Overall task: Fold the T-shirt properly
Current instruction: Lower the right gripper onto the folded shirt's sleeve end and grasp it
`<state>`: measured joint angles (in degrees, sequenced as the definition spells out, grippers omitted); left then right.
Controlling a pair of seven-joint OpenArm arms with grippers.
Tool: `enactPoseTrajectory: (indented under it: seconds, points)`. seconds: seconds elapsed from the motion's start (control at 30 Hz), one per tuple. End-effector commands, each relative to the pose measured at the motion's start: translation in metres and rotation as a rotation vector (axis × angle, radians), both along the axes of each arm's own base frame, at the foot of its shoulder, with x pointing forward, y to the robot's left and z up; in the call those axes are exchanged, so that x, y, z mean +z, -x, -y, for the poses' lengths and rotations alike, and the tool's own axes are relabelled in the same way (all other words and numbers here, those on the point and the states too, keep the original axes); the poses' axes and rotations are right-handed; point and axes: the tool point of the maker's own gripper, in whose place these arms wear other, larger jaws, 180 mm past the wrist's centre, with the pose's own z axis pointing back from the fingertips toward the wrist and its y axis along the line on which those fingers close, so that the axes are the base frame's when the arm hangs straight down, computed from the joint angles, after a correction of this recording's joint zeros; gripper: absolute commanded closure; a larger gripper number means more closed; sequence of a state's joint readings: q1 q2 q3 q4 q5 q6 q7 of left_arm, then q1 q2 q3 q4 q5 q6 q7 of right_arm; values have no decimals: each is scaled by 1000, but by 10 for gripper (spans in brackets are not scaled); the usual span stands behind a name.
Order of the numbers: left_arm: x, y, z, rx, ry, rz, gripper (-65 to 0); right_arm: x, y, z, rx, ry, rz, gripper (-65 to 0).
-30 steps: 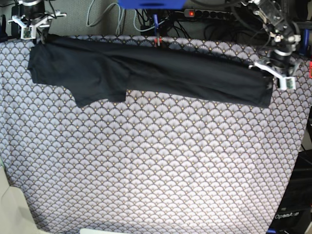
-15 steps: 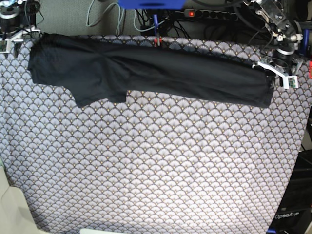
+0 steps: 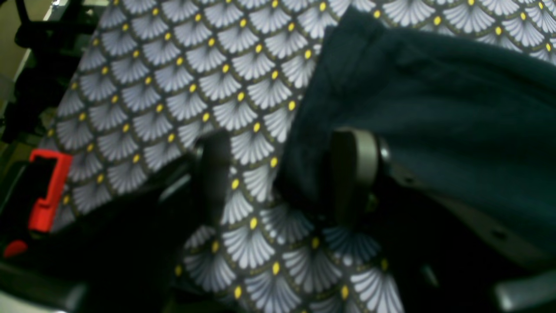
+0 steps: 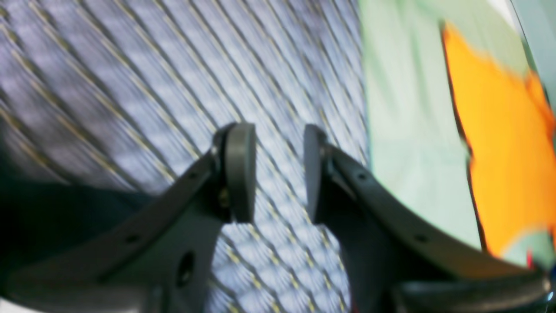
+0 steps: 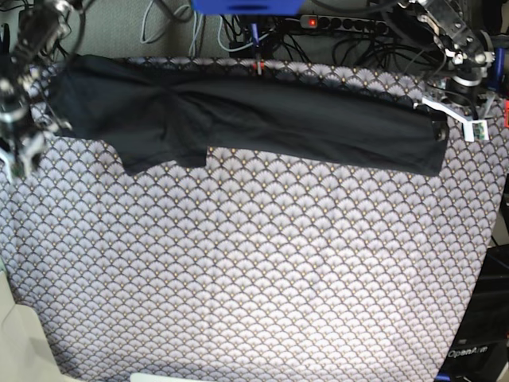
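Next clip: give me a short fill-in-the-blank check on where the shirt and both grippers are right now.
1. The T-shirt lies along the table's ____ edge in the base view.
2. The tablecloth has a ____ pattern.
3. The right gripper holds ____.
4. An edge of the shirt lies between the fingers of the ____ gripper.

Missing words: far; fan; nothing; left

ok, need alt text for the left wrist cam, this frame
Blurred close-up from the left wrist camera: the open left gripper straddles the edge of the black T-shirt, which lies on a grey fan-patterned tablecloth with yellow dots. One finger sits against the dark cloth, the other over bare tablecloth. A red clip shows at the table's left edge.
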<state>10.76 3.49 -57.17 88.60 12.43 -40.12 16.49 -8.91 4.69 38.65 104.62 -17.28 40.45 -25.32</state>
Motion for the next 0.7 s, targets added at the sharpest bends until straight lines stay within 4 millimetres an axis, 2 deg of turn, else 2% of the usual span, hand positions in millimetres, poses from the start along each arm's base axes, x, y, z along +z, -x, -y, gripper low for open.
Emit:
enactPoseTrajectory:
  seconds: [0.0, 0.13, 0.23, 0.57, 0.67]
  points:
    - [14, -5, -6, 0, -22, 47, -349, 13, -11, -3, 10, 25, 16, -203]
    - [14, -4, -6, 1, -23, 46, -349, 1, -31, -33, 35, 24, -134, -204]
    - [13, 2, -11, 32, -19, 46, -349, -8, -37, -59, 73, -38, -210, -204]
    - [13, 3, -12, 45, -17, 50, -349, -19, -28, -87, 109, -275, -383, -204]
    - [14, 3, -12, 45, -17, 51, -349, -31, -25, -100, 139, -342, -408, -212]
